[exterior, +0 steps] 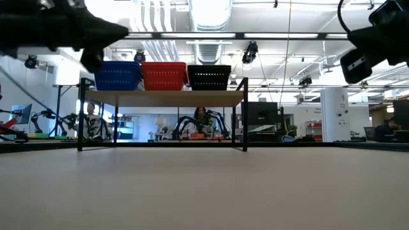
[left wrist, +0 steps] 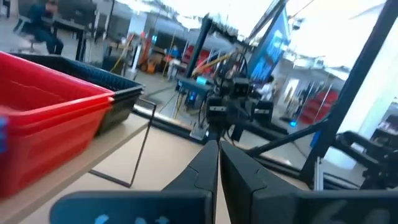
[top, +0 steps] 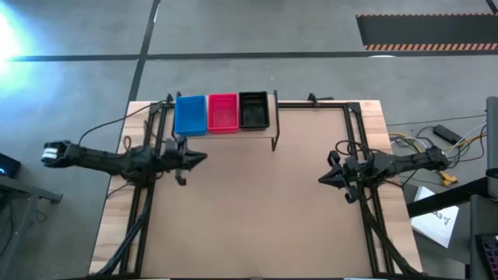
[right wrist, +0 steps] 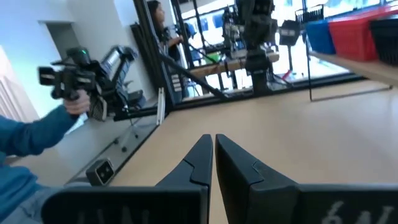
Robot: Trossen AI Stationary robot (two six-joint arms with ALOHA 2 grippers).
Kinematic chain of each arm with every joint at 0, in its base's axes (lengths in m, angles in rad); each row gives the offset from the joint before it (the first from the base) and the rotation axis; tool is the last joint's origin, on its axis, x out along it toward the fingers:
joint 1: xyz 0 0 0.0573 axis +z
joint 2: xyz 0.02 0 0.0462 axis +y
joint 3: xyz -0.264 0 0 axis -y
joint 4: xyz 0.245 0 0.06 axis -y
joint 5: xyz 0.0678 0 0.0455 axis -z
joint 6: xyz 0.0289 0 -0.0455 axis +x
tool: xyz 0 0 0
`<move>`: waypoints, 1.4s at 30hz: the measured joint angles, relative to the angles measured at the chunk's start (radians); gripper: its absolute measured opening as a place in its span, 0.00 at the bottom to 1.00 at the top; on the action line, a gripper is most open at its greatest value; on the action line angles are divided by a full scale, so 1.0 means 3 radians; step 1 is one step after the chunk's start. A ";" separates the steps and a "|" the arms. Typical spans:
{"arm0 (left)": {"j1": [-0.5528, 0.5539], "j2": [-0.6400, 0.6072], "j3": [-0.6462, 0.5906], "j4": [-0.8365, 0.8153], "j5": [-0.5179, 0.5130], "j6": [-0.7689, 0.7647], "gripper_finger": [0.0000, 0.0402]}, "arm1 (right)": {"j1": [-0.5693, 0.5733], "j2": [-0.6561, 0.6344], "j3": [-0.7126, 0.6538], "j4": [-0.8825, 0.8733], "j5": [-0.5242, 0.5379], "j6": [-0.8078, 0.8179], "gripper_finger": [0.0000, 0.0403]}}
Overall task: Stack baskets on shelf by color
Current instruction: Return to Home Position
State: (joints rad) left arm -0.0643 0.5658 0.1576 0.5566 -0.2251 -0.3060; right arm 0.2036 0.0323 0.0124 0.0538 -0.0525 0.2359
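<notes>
Baskets (top: 222, 113) sit sorted blue, red, black on the shelf (exterior: 166, 98) at the table's (top: 257, 210) far edge. Left gripper (top: 201, 159) and right gripper (top: 323, 180) hang nearer its side edges, clenched empty

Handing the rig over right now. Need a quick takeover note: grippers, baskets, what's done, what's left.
Left gripper: shut, empty, hovering just in front of the shelf.
Right gripper: shut, empty, over the right half of the table, away from the shelf.
Baskets: blue baskets, red baskets and black baskets sit side by side on the shelf, blue at the left end.
Done: colour sorting looks complete; every basket in view is on the shelf.
Left: probably only parking the arms. The count per stack cannot be told; check it.
</notes>
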 joint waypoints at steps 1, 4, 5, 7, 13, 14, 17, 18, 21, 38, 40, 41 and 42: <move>0.0013 -0.0158 -0.0084 -0.0016 0.0021 0.0006 0.00 | 0.0004 0.0000 0.0000 0.0026 0.0001 -0.0002 0.03; 0.0012 -0.0578 -0.0295 -0.0215 0.0028 0.0008 0.00 | 0.0005 -0.0002 -0.0001 0.0067 0.0000 -0.0027 0.03; 0.0012 -0.0725 -0.0355 -0.0277 0.0029 0.0010 0.00 | 0.0005 -0.0002 -0.0001 0.0066 0.0001 -0.0027 0.03; 0.0012 -0.1034 -0.0464 -0.0370 0.0029 0.0064 0.00 | 0.0005 0.0000 -0.0001 0.0064 0.0001 -0.0027 0.03; 0.0013 -0.1811 -0.0494 -0.1141 0.0193 0.0413 0.00 | 0.0005 0.0000 -0.0001 0.0039 0.0003 -0.0038 0.03; 0.0012 -0.1888 -0.0497 -0.1286 0.0289 0.0491 0.00 | 0.0005 0.0000 -0.0002 0.0011 0.0005 -0.0067 0.03; 0.0014 -0.1766 -0.0496 -0.1391 0.0455 0.0625 0.00 | 0.0003 -0.0016 -0.0003 0.0003 0.0002 -0.0199 0.03; 0.0014 -0.1736 -0.0497 -0.1422 0.0455 0.0656 0.00 | 0.0003 -0.0034 -0.0003 -0.0007 0.0004 -0.0245 0.03; 0.0015 -0.1756 -0.0498 -0.1532 0.0462 0.0703 0.00 | 0.0003 -0.0104 -0.0003 -0.0094 0.0008 -0.0321 0.02; 0.0018 -0.1681 -0.0506 -0.1765 0.0508 0.1045 0.00 | 0.0002 -0.0099 -0.0005 -0.0132 0.0148 -0.0935 0.02; 0.0018 -0.1652 -0.0506 -0.1749 0.0483 0.1045 0.00 | 0.0002 -0.0077 -0.0005 -0.0116 0.0298 -0.0917 0.02; 0.0018 -0.1637 -0.0506 -0.1744 0.0475 0.1045 0.00 | 0.0001 -0.0061 -0.0005 -0.0103 0.0383 -0.0916 0.02; 0.0018 -0.1628 -0.0506 -0.1743 0.0474 0.1045 0.00 | -0.0002 -0.0049 -0.0005 -0.0093 0.0464 -0.0930 0.02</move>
State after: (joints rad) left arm -0.0589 0.0775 0.0059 0.0338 -0.0830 0.0074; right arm 0.2029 0.0175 0.0109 0.0259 0.0866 -0.0432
